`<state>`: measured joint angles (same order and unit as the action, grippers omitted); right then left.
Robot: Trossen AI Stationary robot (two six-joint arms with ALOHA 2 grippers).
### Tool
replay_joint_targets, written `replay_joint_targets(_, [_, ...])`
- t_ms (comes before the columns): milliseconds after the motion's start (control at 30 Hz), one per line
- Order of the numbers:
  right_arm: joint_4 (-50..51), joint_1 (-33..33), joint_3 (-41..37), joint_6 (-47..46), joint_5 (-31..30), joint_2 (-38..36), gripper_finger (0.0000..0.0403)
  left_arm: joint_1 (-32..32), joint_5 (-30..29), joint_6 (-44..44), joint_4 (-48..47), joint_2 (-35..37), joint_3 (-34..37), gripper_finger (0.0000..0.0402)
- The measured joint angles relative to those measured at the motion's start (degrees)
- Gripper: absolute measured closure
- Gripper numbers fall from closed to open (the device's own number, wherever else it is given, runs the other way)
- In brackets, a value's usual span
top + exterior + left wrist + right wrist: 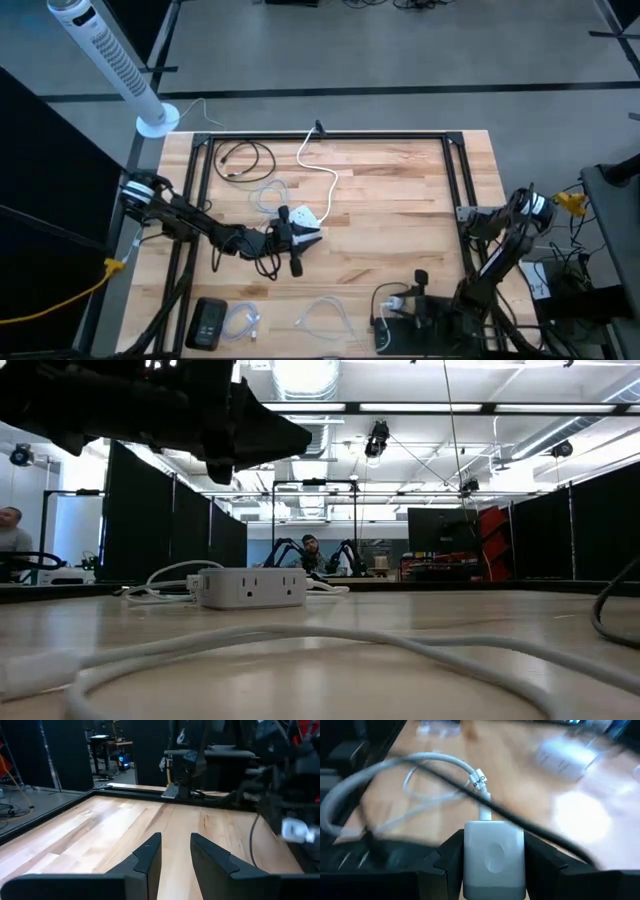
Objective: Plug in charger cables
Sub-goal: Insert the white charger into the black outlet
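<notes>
My left gripper [316, 238] [175, 845] hovers slightly open and empty over the table's middle, just on the near side of the square white socket cube [303, 214] [250, 587]. My right gripper [398, 302] [494, 850] is near the table's near edge, shut on a white charger block [494, 852] with a white cable [395, 770] looping from it. A black coiled cable [240, 160] and a translucent one [270, 195] lie on the far left of the table. More translucent cables [325, 315] lie by the near edge. My right gripper pinches the white charger block by its two side faces [470, 855] between the two fingers. The cable's plug [485, 812] sticks out of the block's front face, away from the gripper. The white cable runs on in a slack loop over the table.
The cube's thick white cord [325, 175] runs to the far edge. A black frame [330, 135] borders the table. A small black box [208, 322] sits at the near left corner. A white tower fan [110, 60] stands beyond the far left corner. A thin black cable [530, 827] crosses in front of the block.
</notes>
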<state>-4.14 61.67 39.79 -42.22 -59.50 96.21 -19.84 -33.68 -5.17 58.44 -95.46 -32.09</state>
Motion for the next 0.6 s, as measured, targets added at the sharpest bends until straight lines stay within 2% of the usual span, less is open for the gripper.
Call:
replay_joint_targets(133, [-0.4, -2.2, -0.3, 5.0, -1.4, -3.3, 0.0260, 0.0, 1.5, 0.0, -0.1, -5.4, -3.2, 0.0310])
replay_joint_targets(400, [-0.4, -8.3, -1.1, 6.8, 6.0, -4.4, 0.0260, 0.2, 2.8, 3.9, -0.1, -21.8, -18.3, 0.0310])
replay_joint_targets(600, [-0.4, -8.9, -1.2, 7.6, 5.9, -4.6, 0.0260, 0.3, 8.4, 6.2, -0.5, -29.4, -27.1, 0.0310])
